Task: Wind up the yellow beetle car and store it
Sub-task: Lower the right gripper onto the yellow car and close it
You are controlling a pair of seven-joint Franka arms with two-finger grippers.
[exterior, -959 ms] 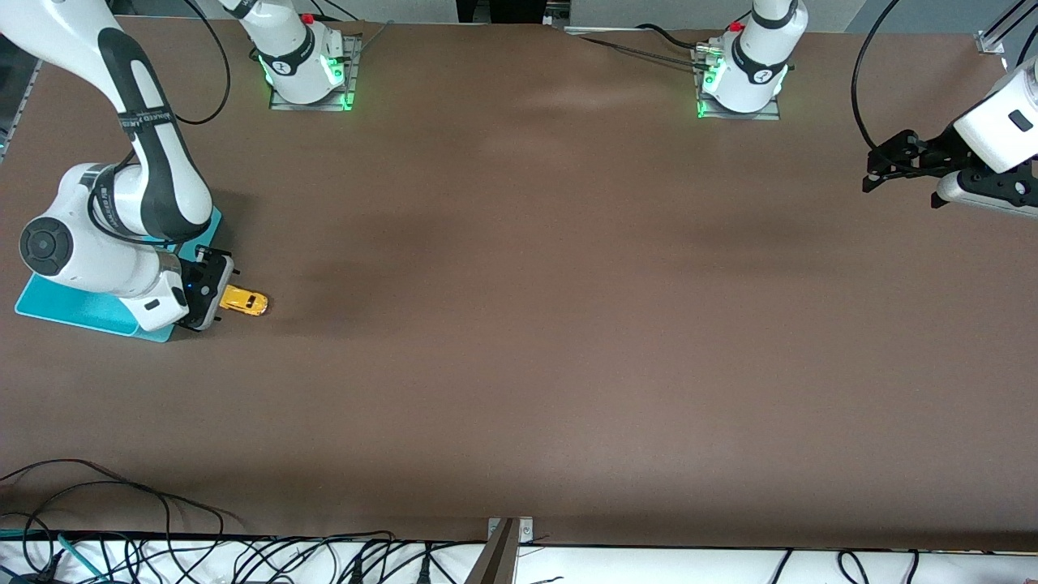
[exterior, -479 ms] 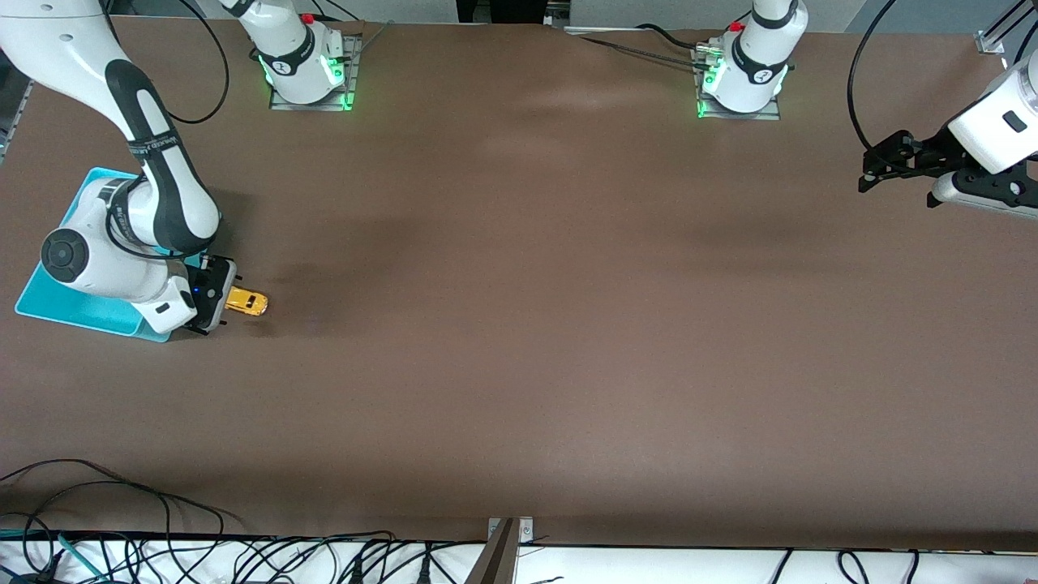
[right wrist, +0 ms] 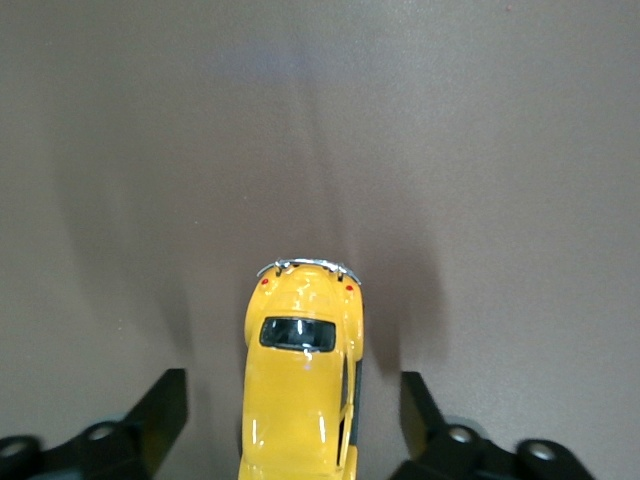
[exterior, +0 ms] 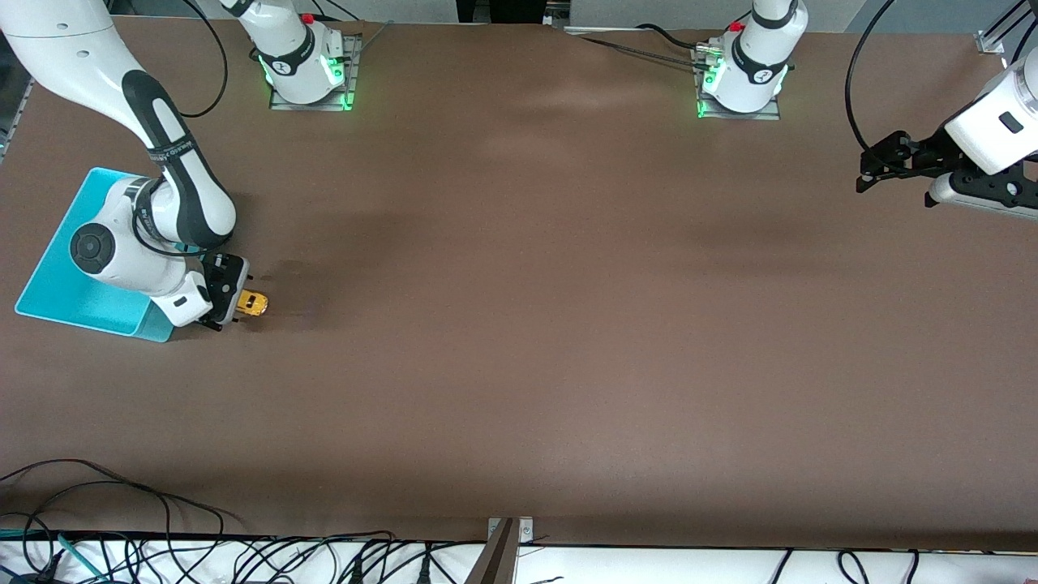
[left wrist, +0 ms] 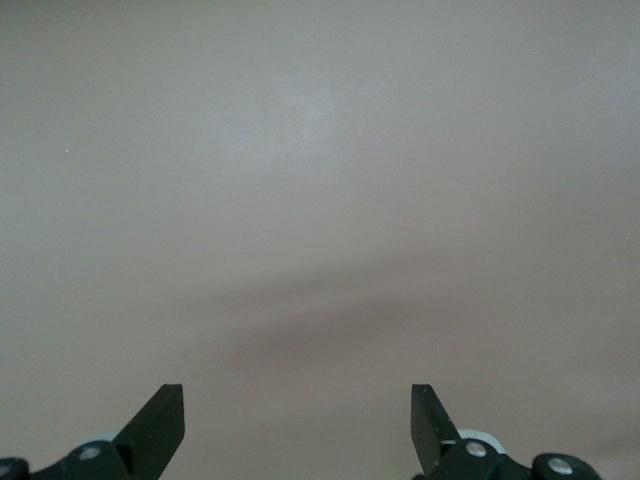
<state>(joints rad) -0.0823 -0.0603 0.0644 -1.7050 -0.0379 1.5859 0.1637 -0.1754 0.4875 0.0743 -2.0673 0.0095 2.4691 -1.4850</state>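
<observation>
The yellow beetle car (exterior: 255, 303) stands on the brown table just beside the turquoise bin (exterior: 61, 296), toward the right arm's end. My right gripper (exterior: 242, 301) is low at the car and open. In the right wrist view the car (right wrist: 300, 390) lies between the two black fingers (right wrist: 165, 400), with a gap on each side. My left gripper (exterior: 894, 193) hangs open over bare table at the left arm's end and waits. Its wrist view shows only table between its fingers (left wrist: 165, 410).
The bin is a shallow turquoise tray, partly covered by the right arm's wrist. Both arm bases (exterior: 308, 65) stand along the table edge farthest from the front camera. Cables (exterior: 122, 519) lie along the nearest edge.
The right arm has come down over the car, so its fingers now reach along the car's sides. The left arm has barely drifted.
</observation>
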